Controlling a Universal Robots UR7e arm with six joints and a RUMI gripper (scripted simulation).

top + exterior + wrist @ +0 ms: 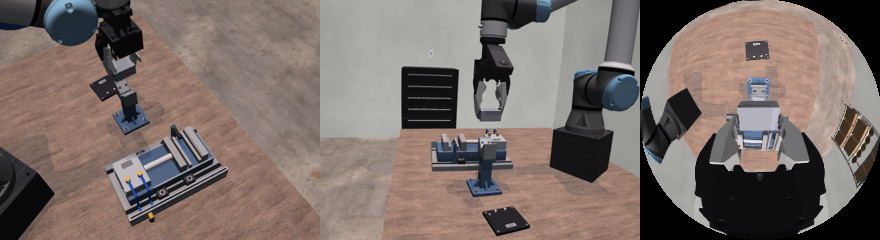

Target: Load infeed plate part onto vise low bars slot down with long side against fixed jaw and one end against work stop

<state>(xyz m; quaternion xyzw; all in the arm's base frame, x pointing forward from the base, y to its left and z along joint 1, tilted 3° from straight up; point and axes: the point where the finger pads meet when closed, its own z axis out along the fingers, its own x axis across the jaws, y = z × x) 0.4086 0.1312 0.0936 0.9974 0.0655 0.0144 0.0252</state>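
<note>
My gripper (126, 65) (490, 113) (758, 114) is shut on the grey part, a plain rectangular block (126, 70) (490, 115) (759, 114), gripped at two opposite ends. The part hangs roughly level, above the V-block (123, 87) (488, 151) on its blue post, clear of it. I cannot make out its milled slot. The vise is open: the fixed jaw (195, 142) (445, 142) and the rod-side jaw (174, 153) (462, 142) stand apart, with the low bars (182, 151) between them. The work stop (177, 133) is a dark short rod at one end of the gap.
The black infeed plate (100, 89) (506, 221) (757, 54) carries no block and lies beyond the V-block from the vise. The air cylinder (131, 171) with blue hoses sits at the vise's other end. The black robot pedestal (28, 198) (578, 152) stands to the side.
</note>
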